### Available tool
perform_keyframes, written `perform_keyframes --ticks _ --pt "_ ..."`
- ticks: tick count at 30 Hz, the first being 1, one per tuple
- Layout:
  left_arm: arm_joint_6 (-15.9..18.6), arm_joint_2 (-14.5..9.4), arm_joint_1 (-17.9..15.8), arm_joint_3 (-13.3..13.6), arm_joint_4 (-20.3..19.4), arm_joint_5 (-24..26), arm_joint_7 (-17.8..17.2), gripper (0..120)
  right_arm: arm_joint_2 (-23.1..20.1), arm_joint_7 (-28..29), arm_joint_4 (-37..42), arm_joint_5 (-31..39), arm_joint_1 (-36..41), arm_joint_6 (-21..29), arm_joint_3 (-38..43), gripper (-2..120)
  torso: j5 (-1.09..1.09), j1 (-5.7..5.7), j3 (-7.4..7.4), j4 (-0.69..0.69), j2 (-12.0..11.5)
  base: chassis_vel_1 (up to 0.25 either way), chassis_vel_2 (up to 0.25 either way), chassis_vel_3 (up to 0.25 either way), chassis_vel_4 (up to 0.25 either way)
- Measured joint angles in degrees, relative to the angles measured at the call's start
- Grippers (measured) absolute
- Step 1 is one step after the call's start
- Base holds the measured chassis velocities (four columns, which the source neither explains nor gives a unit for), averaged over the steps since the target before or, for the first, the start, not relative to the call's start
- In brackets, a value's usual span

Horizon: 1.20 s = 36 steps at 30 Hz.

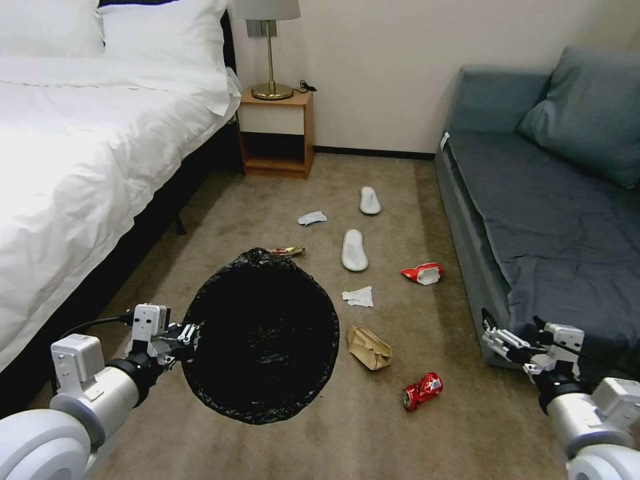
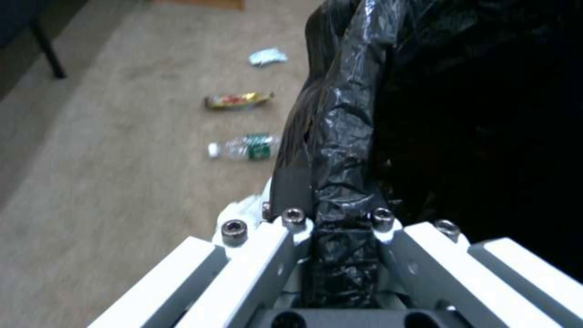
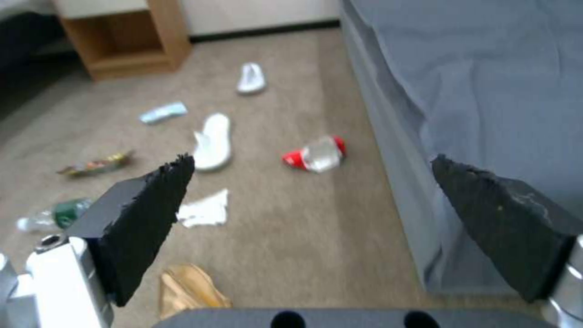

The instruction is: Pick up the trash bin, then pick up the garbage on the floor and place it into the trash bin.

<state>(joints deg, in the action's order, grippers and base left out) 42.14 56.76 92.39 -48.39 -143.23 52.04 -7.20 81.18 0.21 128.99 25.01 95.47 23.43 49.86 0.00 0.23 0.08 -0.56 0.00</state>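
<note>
A white bed (image 1: 80,153) fills the robot's left side and a grey-blue sofa (image 1: 553,220) its right, with a strip of beige carpet (image 1: 280,200) between them running to a wooden nightstand (image 1: 277,133) that bears a brass lamp (image 1: 270,50).

The trash bin (image 1: 261,337) is held up off the carpet in front of the robot, its mouth tilted toward the head camera, dark inside, the black bag folded over its rim. The left gripper (image 1: 187,333) is at the bin's left edge with its fingers (image 2: 291,246) clenched on the bag-covered rim (image 2: 340,182), one on each side of the wall.

The right gripper (image 1: 510,337) hovers low on the right, close to the sofa's front edge; its black fingers (image 3: 145,218) are spread wide and hold nothing.

The garbage lies scattered on the carpet. Two white slippers (image 1: 355,250) lie end to end toward the nightstand. A brown paper bag (image 1: 369,347) sits just right of the bin, a crushed red can (image 1: 422,391) nearer the robot, and a red wrapper (image 1: 423,273) near the sofa. A white tissue (image 1: 359,297) lies between bag and slipper, another (image 1: 311,217) farther off. A gold wrapper (image 1: 288,251) peeks past the bin's far rim. A clear green-labelled bottle (image 2: 243,146) lies on the carpet beside the bin.
</note>
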Motion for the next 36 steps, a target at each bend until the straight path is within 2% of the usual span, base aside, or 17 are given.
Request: perform_keyframes --ticks 5,8,12,36 --pt "0.0 -1.0 -0.8 0.3 0.2 1.1 0.0 3 0.1 4.3 -4.3 0.0 -2.2 0.8 -3.1 100 0.00 0.00 0.00 -0.02 0.0 0.000 0.000 0.000 0.000" --pt "0.0 -1.2 -0.9 0.0 0.2 1.6 -0.3 3 0.0 8.7 -7.6 1.1 -4.4 2.1 -6.4 100 0.00 0.00 0.00 0.02 0.0 0.000 0.000 0.000 0.000" --pt "0.0 -1.8 -2.1 0.2 0.6 2.5 -0.5 3 0.8 14.2 -11.8 3.0 -6.6 4.9 -9.4 100 -0.01 0.00 0.00 -0.01 0.0 0.000 0.000 0.000 0.000" --pt "0.0 -2.7 -4.0 1.4 2.6 3.6 -1.4 3 2.7 22.0 -33.5 4.4 -17.7 6.4 -16.0 100 0.00 0.00 0.01 0.00 0.0 0.000 0.000 0.000 0.000"
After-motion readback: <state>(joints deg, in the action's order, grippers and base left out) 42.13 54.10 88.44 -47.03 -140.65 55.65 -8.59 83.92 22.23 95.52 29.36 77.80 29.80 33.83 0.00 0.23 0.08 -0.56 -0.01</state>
